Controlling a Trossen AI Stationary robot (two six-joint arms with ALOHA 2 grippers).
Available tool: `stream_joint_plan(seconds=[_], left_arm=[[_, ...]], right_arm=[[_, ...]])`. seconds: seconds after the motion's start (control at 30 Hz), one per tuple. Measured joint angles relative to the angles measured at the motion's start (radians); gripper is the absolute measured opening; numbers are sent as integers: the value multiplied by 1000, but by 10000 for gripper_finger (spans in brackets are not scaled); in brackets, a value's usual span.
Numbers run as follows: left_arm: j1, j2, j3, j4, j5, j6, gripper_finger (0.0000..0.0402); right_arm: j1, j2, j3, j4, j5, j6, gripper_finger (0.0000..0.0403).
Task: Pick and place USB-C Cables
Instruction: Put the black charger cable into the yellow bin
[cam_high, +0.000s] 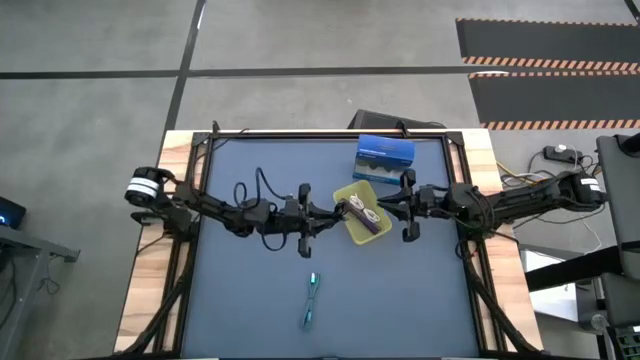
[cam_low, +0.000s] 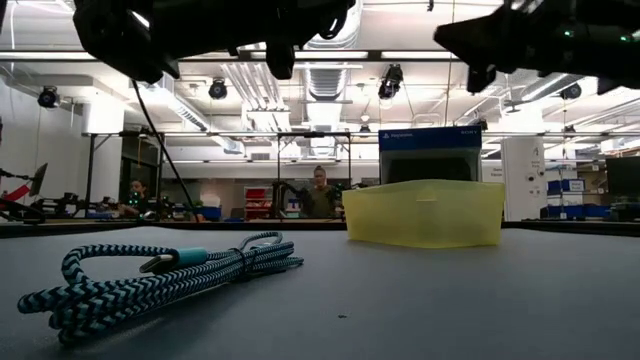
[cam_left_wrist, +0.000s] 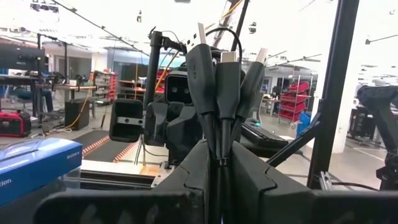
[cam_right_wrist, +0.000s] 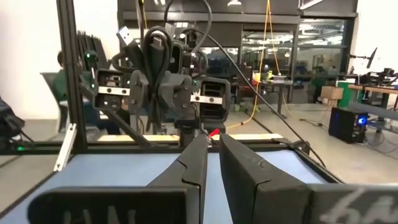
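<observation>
We see a dark blue-grey desk (cam_high: 250, 300) w/ pale wood edges, on a grey concrete floor; beyond it an open lab w/ ceiling ducts, racks and a couple of people (cam_low: 322, 190) far back.

Left hand (cam_high: 312, 215) hovers near desk centre, clamped on a black cable (cam_left_wrist: 221, 74) that stands bunched between its fingers (cam_left_wrist: 199, 155). Right hand (cam_high: 398, 208) hangs just at 3 o'clock of the yellow bin (cam_high: 378, 193), fingers (cam_right_wrist: 245, 171) pressed nearly together w/ nothing between them. The two hands face each other across the bin.

Teal cable (cam_high: 311, 299) lies coiled on the desk at 6 o'clock of the left hand, well apart from both hands. In the bin, a dark purple cable (cam_high: 360, 222) and a white cable (cam_high: 366, 211) lie side by side. A blue box (cam_high: 384, 158) stands just at 12 o'clock of the bin.

Low view: bin walls hide what's inside, and both arms are cut off at the upper edge.
</observation>
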Motion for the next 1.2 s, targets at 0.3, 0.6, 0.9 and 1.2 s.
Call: stream_joint_plan(seconds=[0.3, 0.6, 0.9, 1.2], left_arm=[[1, 0, -1, 1, -1, 0, 22], [2, 0, -1, 0, -4, 1, 22], [18, 0, -3, -3, -35, 10, 22], [34, -1, -4, -45, -78, 7, 22]], right_arm=[[0, 159, 137, 3, -58, -12, 34], [0, 250, 230, 3, -103, 17, 51], [0, 332, 299, 3, -105, 51, 163], [0, 423, 387, 0, -163, 51, 221]])
